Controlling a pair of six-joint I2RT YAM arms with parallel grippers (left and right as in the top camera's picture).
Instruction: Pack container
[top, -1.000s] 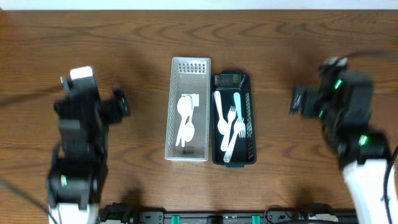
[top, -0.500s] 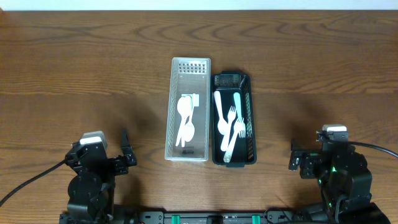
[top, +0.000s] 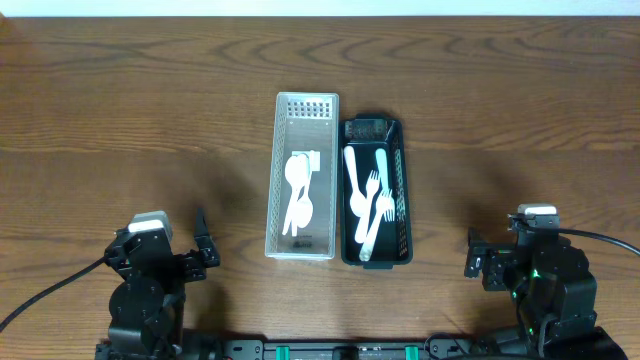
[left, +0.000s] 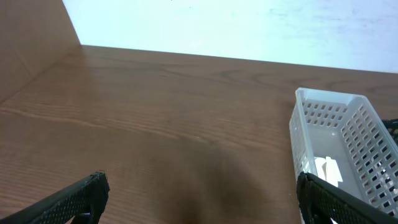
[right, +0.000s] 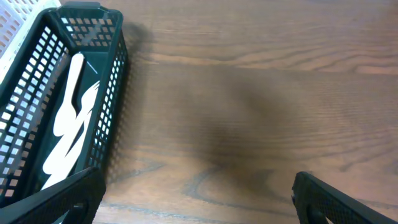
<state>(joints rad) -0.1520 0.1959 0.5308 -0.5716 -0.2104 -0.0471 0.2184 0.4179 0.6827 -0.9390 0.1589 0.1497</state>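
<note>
A white perforated bin (top: 272, 200) holds white plastic spoons (top: 297, 190). Beside it on the right, a dark green bin (top: 405, 200) holds white forks and a spoon. My left gripper (top: 200, 250) hovers at the front left, open and empty, with the white bin (left: 360, 124) to its right in the left wrist view. My right gripper (top: 472, 262) hovers at the front right, open and empty, with the green bin (right: 109, 106) to its left in the right wrist view. White utensils (right: 68, 134) show inside it.
The brown wooden table (top: 480, 90) spreads around both bins. A white wall (left: 249, 28) rises past the table's far edge. A dark rail (top: 340, 350) runs along the front edge.
Both arms dropped from beside the bins to the front edge a second ago. Over the last half second they have stayed almost still. The bins and utensils have not moved.
</note>
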